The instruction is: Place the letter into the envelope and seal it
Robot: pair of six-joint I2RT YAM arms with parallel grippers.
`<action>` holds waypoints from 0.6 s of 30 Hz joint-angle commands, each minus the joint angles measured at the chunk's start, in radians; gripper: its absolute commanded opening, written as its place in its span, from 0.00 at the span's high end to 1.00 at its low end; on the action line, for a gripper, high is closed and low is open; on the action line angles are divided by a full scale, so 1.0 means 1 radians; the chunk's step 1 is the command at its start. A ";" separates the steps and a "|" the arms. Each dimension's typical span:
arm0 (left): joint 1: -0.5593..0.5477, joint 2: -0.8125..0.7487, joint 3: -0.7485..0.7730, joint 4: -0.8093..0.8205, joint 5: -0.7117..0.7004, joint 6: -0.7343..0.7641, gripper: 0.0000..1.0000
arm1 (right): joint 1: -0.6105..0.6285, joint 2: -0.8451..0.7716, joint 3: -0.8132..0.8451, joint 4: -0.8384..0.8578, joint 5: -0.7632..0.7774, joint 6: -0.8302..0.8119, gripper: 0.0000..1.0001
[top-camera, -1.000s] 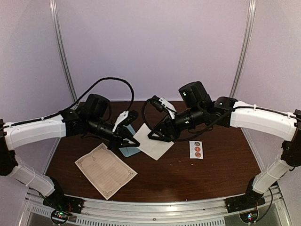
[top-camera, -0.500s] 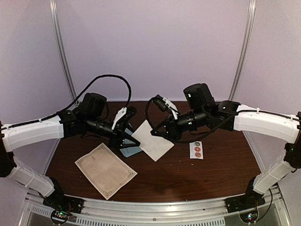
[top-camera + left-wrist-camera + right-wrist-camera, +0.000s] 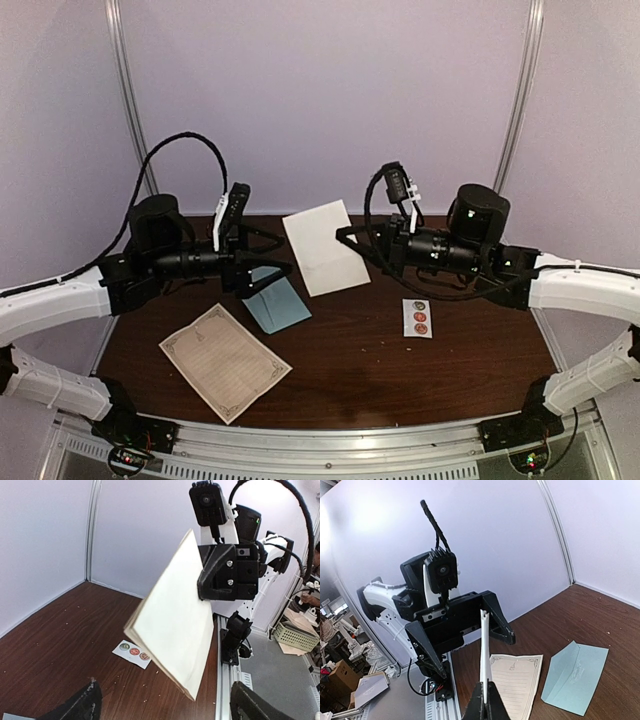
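Top external view: where does the letter (image 3: 225, 362) lie?
– Flat on the brown table (image 3: 400, 370), bordered face up and turned askew, toward the near-left corner. No gripper touches it.

And the envelope (image 3: 278, 303)?
– Flat too, left of the middle and farther from the near edge than the letter. It is close to the letter, with a thin strip of wood between them. The right wrist view also shows the two side by side and apart.

What has the right gripper (image 3: 347, 238) got?
– A folded white sheet (image 3: 322, 247), lifted off the table above the far middle. The jaws are pressed together on one edge of it. In the right wrist view the sheet is edge-on, rising straight from between the fingers (image 3: 477, 707). The left wrist view shows two layers at its lower corner.

Left gripper (image 3: 265, 270)?
– Spread wide, nothing in it. It hangs over the far end of the envelope, pointing across at the sheet. Whether it touches the envelope I cannot tell.

Anything else on the wood?
– A small white sticker strip (image 3: 418, 317) with three round stickers, right of the middle, well apart from both papers.
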 commanded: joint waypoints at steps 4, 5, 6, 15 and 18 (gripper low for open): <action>-0.060 0.032 -0.046 0.330 0.013 -0.194 0.10 | 0.018 0.015 -0.009 0.250 0.012 0.082 1.00; -0.063 0.038 -0.052 0.364 0.021 -0.211 0.13 | 0.021 0.022 -0.004 0.258 0.004 0.087 1.00; -0.065 0.042 -0.055 0.388 0.027 -0.227 0.17 | 0.023 0.029 0.003 0.262 -0.004 0.090 1.00; -0.068 0.059 -0.070 0.507 0.021 -0.307 0.58 | 0.044 0.057 0.017 0.281 -0.025 0.097 1.00; -0.068 0.063 -0.076 0.523 0.017 -0.321 0.73 | 0.046 0.055 0.014 0.283 -0.023 0.094 1.00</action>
